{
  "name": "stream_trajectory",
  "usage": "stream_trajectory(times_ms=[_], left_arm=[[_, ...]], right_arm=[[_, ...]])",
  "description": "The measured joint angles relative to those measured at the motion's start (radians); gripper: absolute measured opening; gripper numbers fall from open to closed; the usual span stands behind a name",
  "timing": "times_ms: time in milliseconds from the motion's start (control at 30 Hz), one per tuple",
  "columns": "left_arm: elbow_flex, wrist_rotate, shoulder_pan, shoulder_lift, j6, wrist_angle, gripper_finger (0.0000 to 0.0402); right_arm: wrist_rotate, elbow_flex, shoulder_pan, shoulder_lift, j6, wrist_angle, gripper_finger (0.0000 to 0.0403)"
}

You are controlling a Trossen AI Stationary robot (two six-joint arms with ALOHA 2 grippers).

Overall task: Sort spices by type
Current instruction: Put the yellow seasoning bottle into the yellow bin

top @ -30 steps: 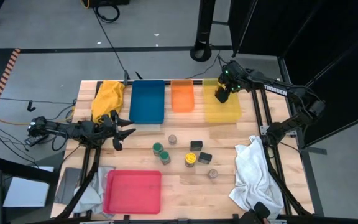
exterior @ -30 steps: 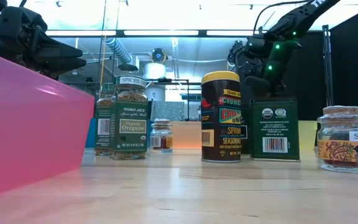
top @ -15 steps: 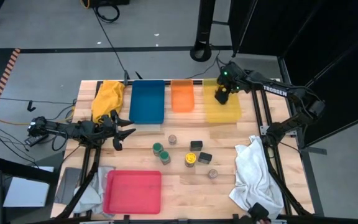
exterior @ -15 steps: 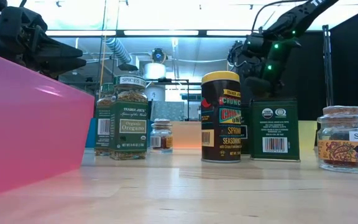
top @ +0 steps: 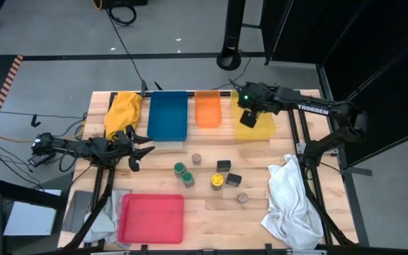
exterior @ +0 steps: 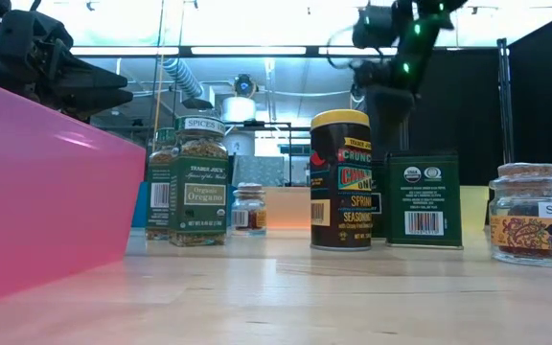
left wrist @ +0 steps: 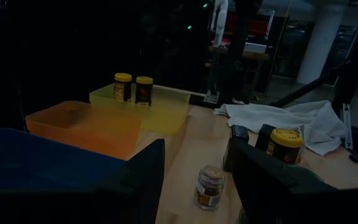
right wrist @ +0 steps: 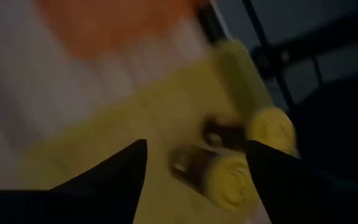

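Seven spices stand mid-table: two green-lidded jars [top: 183, 173], a yellow-lidded jar [top: 217, 182], two black boxes [top: 228, 172] and two small grey-topped jars [top: 197, 159] [top: 242, 198]. Two more yellow-lidded jars [left wrist: 133, 88] stand in the yellow tray [top: 261, 129]; they also appear as blurred yellow-lidded jars [right wrist: 241, 168] in the right wrist view. My right gripper [right wrist: 194, 186] hangs open above that tray, over those jars, touching nothing. My left gripper [top: 144, 148] waits open near the table's left edge, pointing at the spices.
Along the far edge sit a blue tray [top: 167, 115] and an orange tray [top: 207, 108], with a yellow cloth [top: 122, 112] at the far left. A pink tray [top: 151, 218] lies near the front edge and a white cloth [top: 289, 198] at the right.
My right gripper has risen from the far part of the yellow tray and swung a little toward the table's left and near side, now hanging higher over the tray. The left arm and the spices on the table have stayed put.
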Motion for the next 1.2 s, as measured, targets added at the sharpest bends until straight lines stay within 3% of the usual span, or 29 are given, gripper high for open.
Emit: stream_trajectory(times_ms=[100, 233, 300, 433, 633, 767, 933, 1200], left_arm=[[0.0, 0.0, 0.0, 0.0, -0.003, 0.0, 0.0184], [0.0, 0.0, 0.0, 0.0, -0.003, 0.001, 0.0184], [0.0, 0.0, 0.0, 0.0, -0.003, 0.0, 0.0184], [0.0, 0.0, 0.0, 0.0, -0.003, 0.001, 0.0184], [0.0, 0.0, 0.0, 0.0, -0.004, 0.001, 0.0184], [0.0, 0.0, 0.0, 0.0, -0.018, 0.001, 0.0184], [0.0, 0.002, 0.0, 0.011, -0.023, 0.001, 0.0184], [0.0, 0.001, 0.0, 0.021, -0.024, 0.001, 0.0184]], right_arm=[[-0.115, 0.036, 0.103, -0.001, 0.026, 0.025, 0.028], [-0.356, 0.041, 0.244, -0.001, 0.058, 0.103, 0.028], [-0.409, 0.041, 0.319, -0.001, 0.063, 0.141, 0.028], [-0.382, 0.041, 0.474, -0.001, 0.082, 0.218, 0.0281], [-0.209, 0.041, 0.641, 0.013, 0.076, 0.315, 0.0288], [-0.201, 0.042, 0.709, 0.058, 0.091, 0.409, 0.0297], [-0.202, 0.042, 0.755, 0.151, 0.079, 0.497, 0.0306], [-0.171, 0.042, 0.739, 0.286, 0.108, 0.483, 0.0309]])
